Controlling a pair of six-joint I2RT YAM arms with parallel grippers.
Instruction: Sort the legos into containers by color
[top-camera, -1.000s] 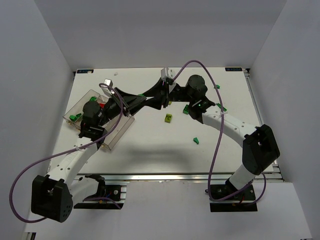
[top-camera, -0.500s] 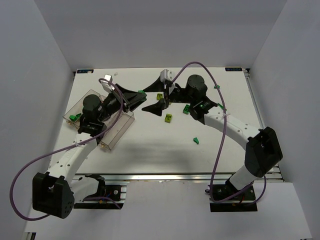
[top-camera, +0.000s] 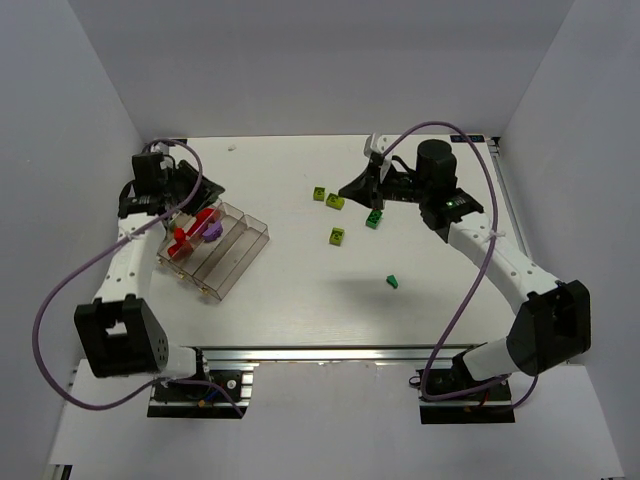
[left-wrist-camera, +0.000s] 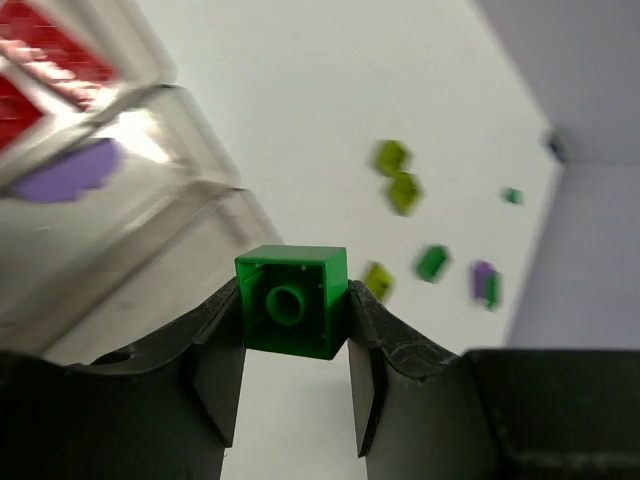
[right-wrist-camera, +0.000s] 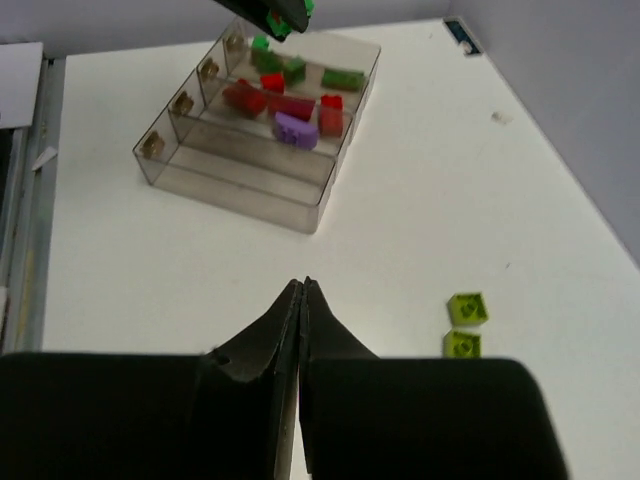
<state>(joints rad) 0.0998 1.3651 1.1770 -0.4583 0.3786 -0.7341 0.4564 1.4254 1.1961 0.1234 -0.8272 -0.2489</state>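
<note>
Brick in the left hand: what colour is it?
The brick is green. The left wrist view shows it best, close up.

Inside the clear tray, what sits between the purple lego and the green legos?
Red legos lie between the purple lego and the green legos; the right wrist view shows this most clearly.

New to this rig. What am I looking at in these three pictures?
This is a two-armed robot, a left arm and a right arm, bolted to a white table. One picture looks down from above. The other two come from a camera on each wrist. A clear plastic divided tray holds red bricks, a purple brick and green bricks. Loose yellow-green bricks and loose green bricks lie on the table. The left claw pinches a small green plastic brick by the tray. The right claw is shut and empty.
</note>
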